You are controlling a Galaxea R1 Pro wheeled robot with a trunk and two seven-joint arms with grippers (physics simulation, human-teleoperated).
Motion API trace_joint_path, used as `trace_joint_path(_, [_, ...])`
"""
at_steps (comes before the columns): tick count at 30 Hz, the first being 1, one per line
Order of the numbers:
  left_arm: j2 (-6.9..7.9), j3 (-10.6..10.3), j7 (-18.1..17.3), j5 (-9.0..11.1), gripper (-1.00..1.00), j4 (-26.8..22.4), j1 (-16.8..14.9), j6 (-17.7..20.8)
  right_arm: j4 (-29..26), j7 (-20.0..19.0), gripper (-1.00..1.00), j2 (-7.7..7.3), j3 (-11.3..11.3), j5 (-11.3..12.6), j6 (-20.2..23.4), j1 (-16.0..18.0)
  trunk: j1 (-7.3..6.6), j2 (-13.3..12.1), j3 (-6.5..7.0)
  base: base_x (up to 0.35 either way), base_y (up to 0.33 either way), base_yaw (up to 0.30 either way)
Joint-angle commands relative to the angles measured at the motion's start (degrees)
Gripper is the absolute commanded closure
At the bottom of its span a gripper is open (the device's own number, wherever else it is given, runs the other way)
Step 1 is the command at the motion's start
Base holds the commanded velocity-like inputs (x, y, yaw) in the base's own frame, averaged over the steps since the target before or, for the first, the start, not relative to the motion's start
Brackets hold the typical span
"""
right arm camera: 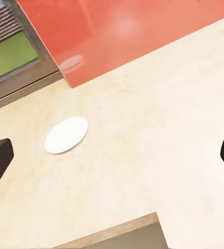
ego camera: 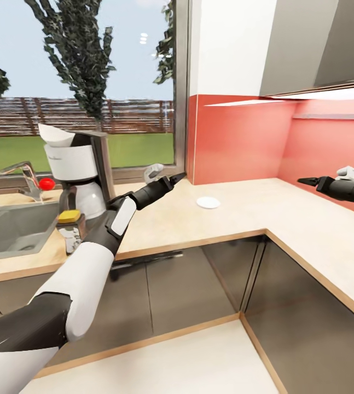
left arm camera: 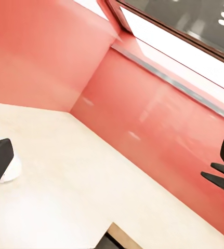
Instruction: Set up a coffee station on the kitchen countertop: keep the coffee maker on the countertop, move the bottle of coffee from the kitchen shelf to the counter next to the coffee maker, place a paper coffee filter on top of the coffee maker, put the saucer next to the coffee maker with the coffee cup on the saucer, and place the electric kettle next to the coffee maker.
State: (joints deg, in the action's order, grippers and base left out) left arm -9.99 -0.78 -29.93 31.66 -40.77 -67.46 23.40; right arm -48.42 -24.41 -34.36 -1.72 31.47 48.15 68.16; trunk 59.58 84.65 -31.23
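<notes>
The coffee maker (ego camera: 81, 164) stands on the kitchen countertop (ego camera: 242, 216) beside the sink, with the paper coffee filter (ego camera: 55, 135) on its top. In front of it the bottle of coffee (ego camera: 69, 224) shows its yellow lid, partly behind my left arm. The white saucer (ego camera: 208, 202) (right arm camera: 66, 135) lies bare on the worktop near the corner. My left gripper (ego camera: 178, 177) (left arm camera: 113, 155) hovers open just left of the saucer and above it. Further right, my right gripper (ego camera: 307, 180) (right arm camera: 112, 158) is held open over the right run of the counter. The coffee cup and electric kettle are out of view.
A grey steel sink (ego camera: 12, 230) with a tap (ego camera: 26, 175) is set in at the left. A red backsplash (ego camera: 237, 137) carrying a thin grey strip (ego camera: 335, 116) backs the corner under dark wall cabinets (ego camera: 319, 44). Glossy dark cabinet fronts (ego camera: 198, 284) line the floor.
</notes>
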Motion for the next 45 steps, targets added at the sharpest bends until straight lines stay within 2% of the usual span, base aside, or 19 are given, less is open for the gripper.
trace_joint_path(1, [-0.01,0.00,0.05,0.56,-1.00,-0.01,-0.04,0.50,-0.01,-0.29,-1.00,0.00,-0.12,-0.18,0.28,0.04,0.03,0.03,-0.06,0.279,-0.089,0.000])
trace_joint_path(10, [-0.01,0.05,0.05,0.56,-1.00,-0.01,-0.04,0.54,-0.01,-0.30,-1.00,0.00,-0.17,-0.15,0.28,0.04,0.03,0.03,-0.06,0.242,-0.077,0.000])
trace_joint_path(29, [-0.01,-0.01,0.04,0.56,-1.00,-0.03,-0.04,0.59,-0.01,-0.38,-1.00,0.00,-0.12,-0.31,0.28,0.04,0.03,0.03,-0.06,0.028,-0.005,0.000])
trace_joint_path(45, [-0.01,-0.01,0.05,0.58,-1.00,-0.10,-0.04,0.59,0.08,-0.38,-1.00,0.00,-0.12,-0.35,0.28,0.04,0.03,0.03,-0.06,0.208,0.000,0.000])
